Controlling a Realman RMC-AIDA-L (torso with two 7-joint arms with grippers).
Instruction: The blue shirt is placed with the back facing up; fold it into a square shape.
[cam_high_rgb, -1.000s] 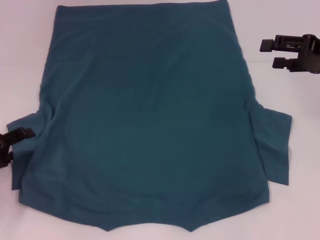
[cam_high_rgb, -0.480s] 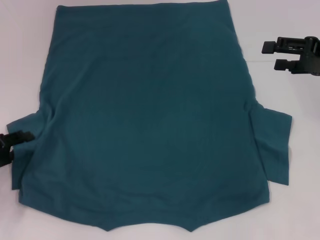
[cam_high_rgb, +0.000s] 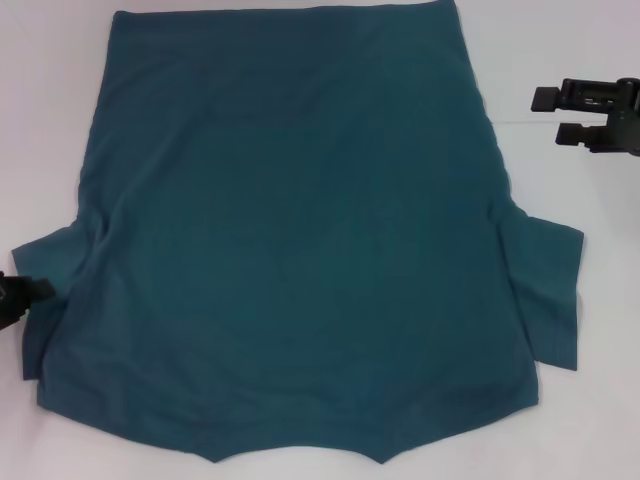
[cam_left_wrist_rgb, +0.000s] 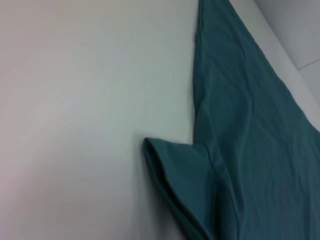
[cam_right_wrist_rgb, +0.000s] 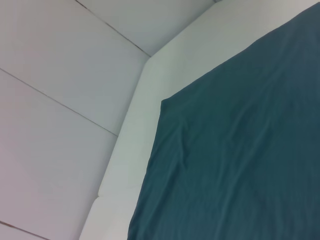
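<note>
Blue shirt lies flat, nothing folded. My left gripper sits by the sleeve, can't tell its fingers; right gripper hovers spread, empty. Next I'd pinch a sleeve.

L gripper low; R gripper raised, fingers apart.

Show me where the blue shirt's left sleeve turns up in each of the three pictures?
Head view: the left sleeve juts from the blue shirt at the left edge, beside the left pincer.
Left wrist view: the sleeve, low centre.
Right wrist view: not in it.
Shared landmark: the shirt's side edge.
</note>
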